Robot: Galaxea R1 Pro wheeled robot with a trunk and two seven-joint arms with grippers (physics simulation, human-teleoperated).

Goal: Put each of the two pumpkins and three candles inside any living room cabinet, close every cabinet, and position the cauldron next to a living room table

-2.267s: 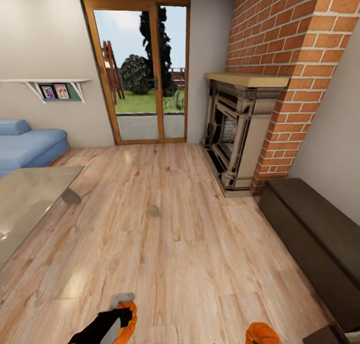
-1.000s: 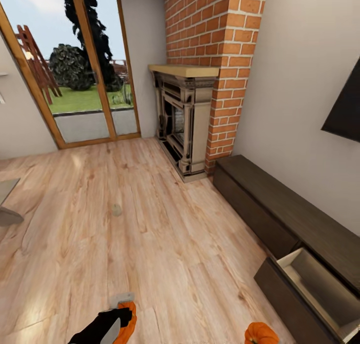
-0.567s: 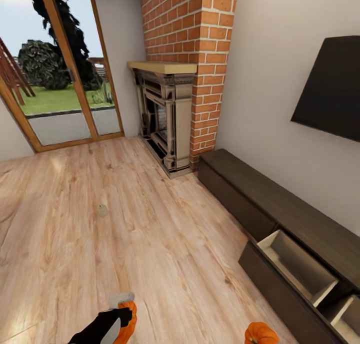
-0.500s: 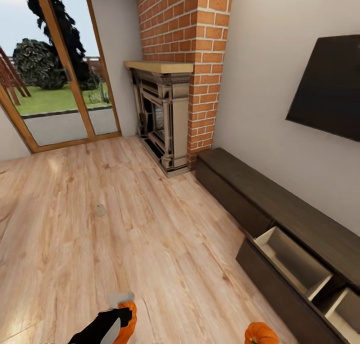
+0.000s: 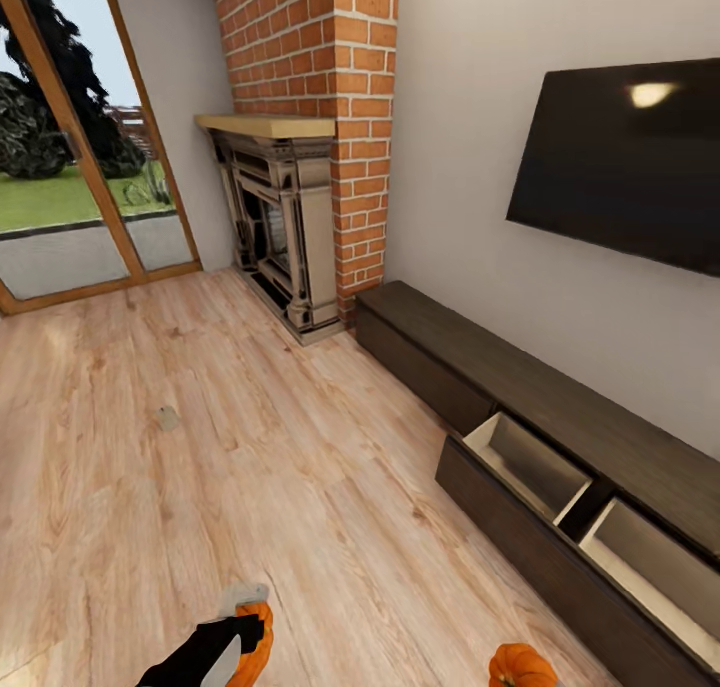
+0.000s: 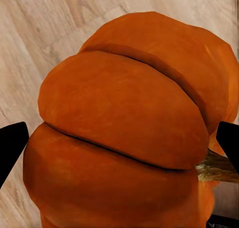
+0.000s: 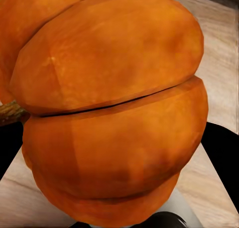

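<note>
I have a pumpkin in each hand. The left gripper (image 5: 245,622) is clamped on the left pumpkin (image 5: 256,647); in the left wrist view that pumpkin (image 6: 129,133) sits between the two black fingers (image 6: 11,148), its ribs running across the gap and its stem (image 6: 215,167) poking out sideways toward one finger, so it lies on its side in the grip. The right pumpkin (image 5: 521,665) shows low in my head view above the wood floor (image 5: 250,467); in the right wrist view it (image 7: 109,108) sits between dark fingers (image 7: 221,153) that press its flanks, so I take the right gripper (image 7: 112,138) as closed on it, with a bit of stem at one side.

The cabinet (image 5: 560,417) runs along the wall under the television (image 5: 620,157), one end next to the brick fireplace (image 5: 285,217). Two of its drawers stand pulled out: the two side by side beyond the closed section next to the fireplace. What I see of their pale interiors is bare.

One candle (image 5: 168,418) stands upright on the floor, well away from the cabinet, toward the glass door (image 5: 70,167).
</note>
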